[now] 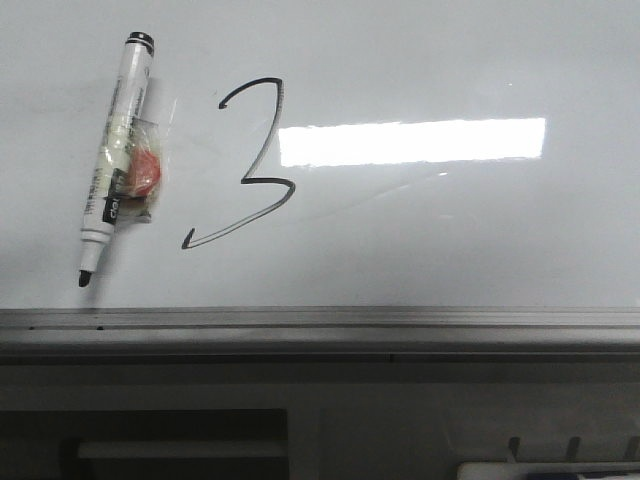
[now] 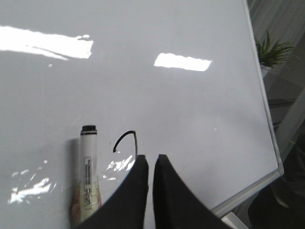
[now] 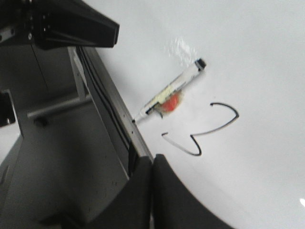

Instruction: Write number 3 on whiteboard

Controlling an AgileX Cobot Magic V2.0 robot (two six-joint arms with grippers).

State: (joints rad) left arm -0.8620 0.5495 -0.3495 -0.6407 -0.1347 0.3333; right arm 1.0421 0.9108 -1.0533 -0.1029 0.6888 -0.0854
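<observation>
Bright glare on whiteboard (image 1: 500, 60), perhaps soft.

A hand-drawn black number 3 (image 1: 245, 165) stands on the whiteboard (image 1: 450, 240), at about nine o'clock from the bright light reflection (image 1: 410, 140). The marker (image 1: 115, 160), at nine o'clock from the number, carries small print along its barrel, too small to read.
</observation>
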